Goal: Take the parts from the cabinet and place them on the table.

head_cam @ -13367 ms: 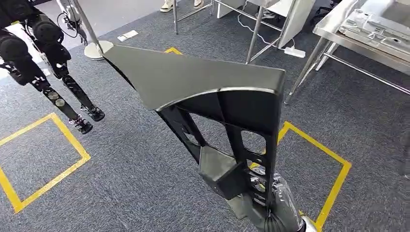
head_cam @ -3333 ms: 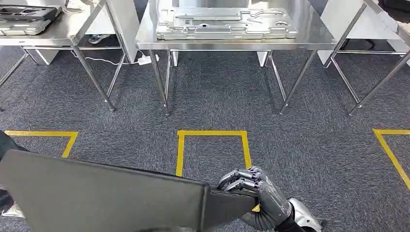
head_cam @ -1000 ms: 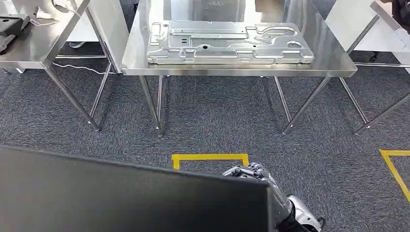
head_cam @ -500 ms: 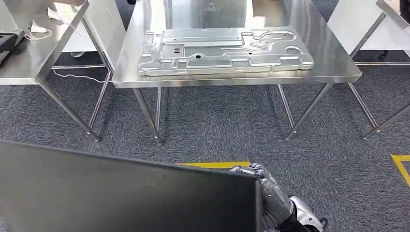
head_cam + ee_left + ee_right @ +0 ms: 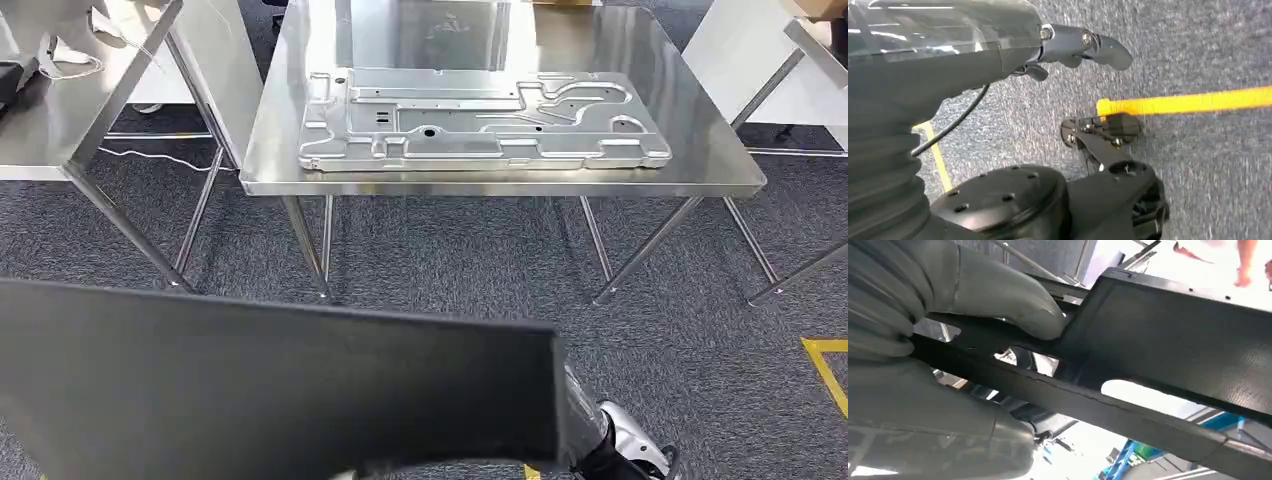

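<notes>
A large black plastic part (image 5: 270, 390) fills the lower left of the head view, its flat face tilted toward me. My right hand (image 5: 582, 412) grips it at its right end, mostly hidden behind the panel. In the right wrist view, the thick grey thumb (image 5: 1013, 305) presses on a black rib of the part (image 5: 1168, 335). My left hand (image 5: 1083, 42) hangs beside my body above the carpet, its fingers apart and holding nothing. Straight ahead stands the steel table (image 5: 500, 185).
A stamped silver metal panel (image 5: 480, 120) lies across the middle of the table. Another steel table (image 5: 60, 140) stands to the left, and a further table's legs (image 5: 800, 270) are at the right. Yellow tape (image 5: 828, 370) marks the grey carpet.
The camera has moved toward the steel table, which now looks larger and nearer. The yellow floor square has slipped behind the black part. My right hand still holds the part.
</notes>
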Robot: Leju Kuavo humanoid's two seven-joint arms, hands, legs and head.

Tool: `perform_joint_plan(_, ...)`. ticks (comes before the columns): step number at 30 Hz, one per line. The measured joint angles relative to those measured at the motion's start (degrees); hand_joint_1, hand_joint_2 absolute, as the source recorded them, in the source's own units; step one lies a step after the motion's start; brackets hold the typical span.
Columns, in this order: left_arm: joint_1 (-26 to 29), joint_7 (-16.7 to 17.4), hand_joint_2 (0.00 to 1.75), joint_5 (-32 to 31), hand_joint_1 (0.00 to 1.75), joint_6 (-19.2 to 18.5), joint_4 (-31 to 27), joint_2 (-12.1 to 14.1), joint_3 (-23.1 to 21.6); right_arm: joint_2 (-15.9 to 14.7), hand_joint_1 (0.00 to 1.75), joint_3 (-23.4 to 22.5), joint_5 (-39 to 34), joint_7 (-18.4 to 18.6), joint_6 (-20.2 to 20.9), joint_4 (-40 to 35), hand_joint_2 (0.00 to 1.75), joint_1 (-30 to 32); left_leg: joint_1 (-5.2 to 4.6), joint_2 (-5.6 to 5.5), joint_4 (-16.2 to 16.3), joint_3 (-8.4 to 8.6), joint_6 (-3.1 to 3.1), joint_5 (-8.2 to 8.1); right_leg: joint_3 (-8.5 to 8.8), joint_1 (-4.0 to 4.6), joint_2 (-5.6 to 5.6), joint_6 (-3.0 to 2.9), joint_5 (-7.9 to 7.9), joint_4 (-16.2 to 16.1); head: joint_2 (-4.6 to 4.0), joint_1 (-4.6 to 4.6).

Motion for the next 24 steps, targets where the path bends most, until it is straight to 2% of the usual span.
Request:
perform_joint_plan(1, 0.05, -0.02, 1.75, 0.24, 0.00, 0.02, 0.00, 0.00, 0.04, 0.00, 1.75, -0.02, -0.15, 0.04, 0.09, 0.00, 1.75, -0.01, -0.01, -0.02, 0.00, 0.45, 0.00, -0.40, -1.97, 0.00, 0.00, -0.02, -0.36, 2.05, 0.00, 0.00)
perform_joint_plan(2, 0.08, -0.07, 1.75, 0.35, 0.00, 0.04, 0.00, 0.00, 0.13, 0.00, 1.75, -0.02, -0.24, 0.07, 0.11, 0.00, 1.75, -0.02, -0.02, -0.07, -0.02, 1.08, -0.02, -0.85, -2.60, 0.01, 0.00, -0.04, 0.78, 1.52, 0.00, 0.00)
perform_joint_plan(3, 0.08, -0.11, 1.75, 0.54, 0.00, 0.09, 0.00, 0.00, 0.15, 0.00, 1.75, -0.02, -0.28, 0.11, 0.13, 0.00, 1.75, -0.06, -0.03, -0.18, -0.05, 1.81, -0.06, -1.35, -2.10, 0.04, 0.00, -0.06, 3.37, -1.23, 0.00, 0.00)
perform_joint_plan(5, 0.03, -0.17, 1.75, 0.83, 0.00, 0.09, 0.00, 0.00, 0.22, 0.00, 1.75, 0.07, -0.28, 0.13, 0.15, 0.00, 1.75, -0.28, -0.04, -0.28, -0.19, 3.39, -0.32, -2.28, 0.68, 0.14, -0.03, -0.47, 10.26, -10.20, 0.00, 0.00)
perform_joint_plan(6, 0.09, -0.20, 1.75, 0.87, 0.00, 0.09, 0.00, 0.00, 0.26, 0.00, 1.75, 0.07, -0.22, 0.11, 0.17, 0.02, 1.75, -0.46, 0.03, -0.28, -0.49, 3.79, -0.54, -2.63, 1.60, 0.40, -0.27, -0.70, 11.40, -12.61, 0.00, -0.02)
perform_joint_plan(7, -0.02, -0.24, 1.75, 1.03, 0.00, 0.09, 0.00, 0.00, 0.42, 0.02, 1.75, 0.11, 0.05, 0.02, 0.20, 0.04, 1.75, -0.70, -0.07, -0.30, -0.68, 3.93, -0.79, -2.65, 1.15, 0.92, -0.44, -0.99, 9.29, -13.79, 0.00, 0.15)
perform_joint_plan(8, -0.03, -0.26, 1.75, 1.07, 0.00, 0.09, 0.00, 0.02, 0.59, 0.02, 1.75, 0.15, 0.20, -0.11, 0.24, 0.02, 1.75, -0.89, -0.10, -0.24, -1.12, 3.92, -1.28, -2.80, 1.67, 1.04, -0.37, -1.10, 10.22, -13.95, 0.00, 0.17)
perform_joint_plan(10, 0.08, -0.31, 1.75, 1.18, 0.00, 0.09, 0.00, 0.02, 0.70, 0.00, 1.75, 0.18, 0.94, -0.35, 0.20, 0.00, 1.75, -1.12, -0.39, -0.15, -1.23, 5.04, -2.19, -2.44, 2.22, 0.84, -0.22, -1.65, 10.23, -14.65, 0.00, 0.15)
perform_joint_plan(11, -0.02, -0.31, 1.75, 1.18, 0.00, 0.11, 0.00, 0.02, 0.72, 0.04, 1.75, 0.20, 1.23, -0.64, 0.09, -0.02, 1.75, -1.28, -0.31, -0.15, -0.97, 5.07, -2.34, -2.82, 3.18, 0.41, -0.16, -1.78, 10.25, -15.06, 0.00, 0.13)
perform_joint_plan(12, -0.13, -0.33, 1.75, 1.20, 0.00, 0.15, 0.00, 0.02, 0.74, 0.07, 1.75, 0.24, 1.38, -0.83, 0.02, -0.02, 1.75, -1.50, -0.29, -0.14, 0.51, 4.84, -2.52, -3.25, 3.92, 0.33, -0.18, -2.09, 10.02, -15.30, 0.00, 0.09)
perform_joint_plan(13, -0.23, -0.31, 1.75, 1.22, 0.00, 0.20, 0.00, 0.02, 0.81, 0.07, 1.75, 0.35, 1.62, -0.90, 0.00, -0.02, 1.75, -2.01, -0.35, -0.16, 4.07, 3.10, -2.55, -4.63, 4.42, 0.30, -0.22, -2.56, 9.67, -15.32, 0.00, 0.07)
perform_joint_plan(14, -0.22, -0.31, 1.75, 1.25, 0.00, 0.28, 0.00, 0.02, 0.92, 0.07, 1.75, 0.50, 1.81, -0.92, -0.02, -0.02, 1.75, -2.30, -0.35, -0.16, 8.22, 0.73, -2.50, -6.34, 4.80, 0.33, -0.22, -2.78, 9.31, -15.32, 0.00, 0.00)
perform_joint_plan(15, -0.11, -0.28, 1.75, 1.27, 0.00, 0.37, 0.00, 0.02, 1.09, 0.07, 1.75, 0.66, 1.92, -1.01, -0.02, 0.00, 1.75, -2.50, -0.35, -0.16, 12.75, -2.04, -2.59, -8.26, 5.25, 0.42, -0.22, -2.94, 8.87, -15.32, 0.00, 0.00)
perform_joint_plan(16, -0.02, -0.26, 1.75, 1.27, 0.00, 0.44, 0.00, 0.02, 1.18, 0.07, 1.75, 0.68, 1.95, -1.07, -0.02, 0.00, 1.75, -2.56, -0.36, -0.16, 15.43, -3.99, -2.58, -9.15, 5.70, 0.47, -0.17, -2.93, 8.48, -15.31, 0.00, 0.00)
perform_joint_plan(17, 0.04, -0.20, 1.75, 1.27, 0.00, 0.50, 0.00, 0.02, 1.22, 0.07, 1.75, 0.70, 1.92, -1.09, -0.02, 0.02, 1.75, -2.62, -0.36, -0.16, 15.62, -4.86, -2.57, -8.61, 6.27, 0.49, -0.07, -2.86, 8.05, -15.31, 0.00, 0.00)
perform_joint_plan(18, 0.02, -0.17, 1.75, 1.27, 0.00, 0.52, 0.00, 0.02, 1.27, 0.07, 1.75, 0.70, 1.86, -1.14, -0.02, 0.02, 1.75, -2.84, -0.36, -0.16, 13.14, -4.58, -2.61, -6.27, 7.03, 0.48, 0.05, -2.75, 7.53, -15.30, 0.00, 0.00)
perform_joint_plan(20, -0.01, -0.20, 1.75, 1.27, 0.00, 0.55, -0.02, 0.09, 1.36, 0.07, 1.75, 0.68, 1.60, -1.38, -0.02, 0.04, 1.75, -3.24, -0.35, -0.20, 3.90, -1.93, -2.41, 0.58, 8.68, 0.44, 0.15, -2.47, 6.43, -15.30, 0.00, 0.00)
perform_joint_plan(21, 0.09, -0.20, 1.75, 1.27, 0.00, 0.57, 0.00, 0.20, 1.44, 0.07, 1.75, 0.70, 1.49, -1.49, -0.02, 0.07, 1.75, -3.40, -0.35, -0.58, 0.32, -1.25, -2.22, 3.07, 8.52, 0.32, 0.16, -2.24, 5.92, -15.35, 0.00, 0.00)
perform_joint_plan(22, 0.06, -0.13, 1.75, 1.27, 0.00, 0.57, 0.00, 0.22, 1.51, 0.07, 1.75, 0.70, 1.42, -1.57, -0.02, 0.20, 1.75, -3.70, -0.54, -0.78, 0.15, -1.61, -2.07, 0.69, 8.90, 0.58, 0.32, -1.88, 5.62, -15.01, 0.00, 0.00)
perform_joint_plan(23, 0.05, -0.13, 1.75, 1.27, 0.00, 0.59, 0.00, 0.22, 1.51, 0.07, 1.75, 0.72, 1.40, -1.66, -0.02, 0.31, 1.75, -3.93, -0.74, -0.56, 0.35, -1.56, -1.47, 1.16, 8.51, 0.53, 0.38, -1.55, 5.41, -15.08, 0.00, -0.04)
perform_joint_plan(24, 0.27, -0.13, 1.75, 1.27, 0.00, 0.61, 0.00, 0.22, 1.51, 0.07, 1.75, 0.77, 1.36, -1.70, 0.00, 0.31, 1.75, -4.05, -0.81, -0.44, 0.24, -1.63, -1.01, 1.78, 8.97, 0.55, 0.43, -1.21, 5.36, -14.98, 0.00, -0.04)
